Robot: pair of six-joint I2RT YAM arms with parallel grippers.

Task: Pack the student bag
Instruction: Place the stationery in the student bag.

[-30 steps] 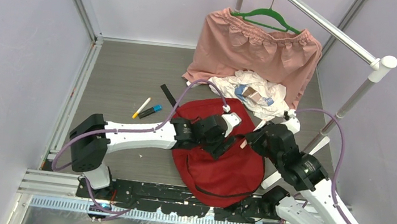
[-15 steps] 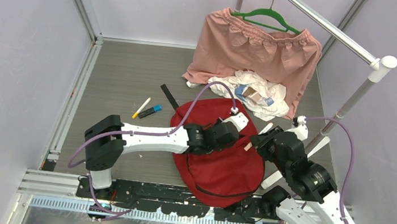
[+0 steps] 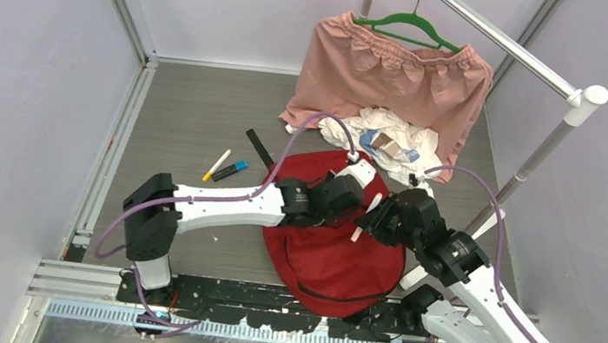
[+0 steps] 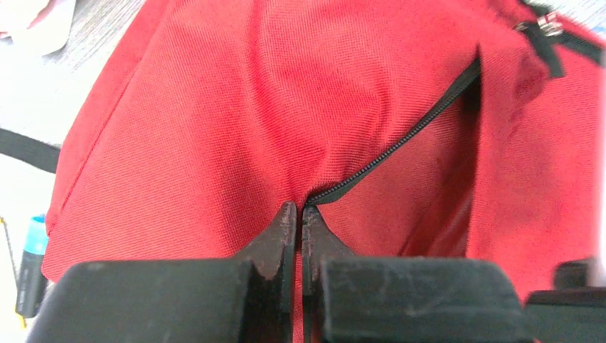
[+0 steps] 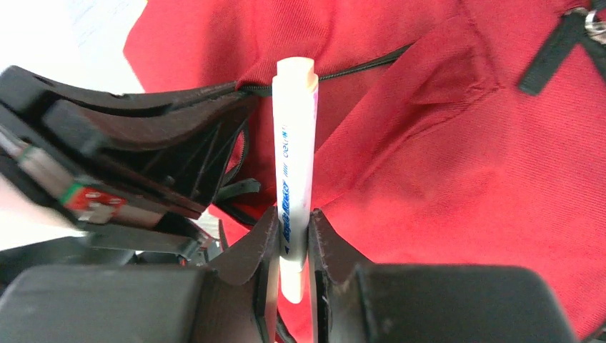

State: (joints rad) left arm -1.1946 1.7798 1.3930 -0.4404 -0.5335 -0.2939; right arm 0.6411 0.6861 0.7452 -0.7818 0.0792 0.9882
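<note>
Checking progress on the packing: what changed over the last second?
The right gripper, clamping the white marker, swung left toward the opening of the red backpack. The left gripper, pinching the zipper edge, shifted farther from its base. The blue-capped marker and pink garment stayed put.

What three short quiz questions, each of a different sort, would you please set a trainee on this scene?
1. True or false: the right jaws hold a white pen over the student bag.
2. Which colour is the garment hanging behind the bag? A pale pink; B green; C blue.
3. Fill in: the left jaws are shut on the bag's edge beside its black ____.
Key: 1 true; 2 A; 3 zipper.
</note>
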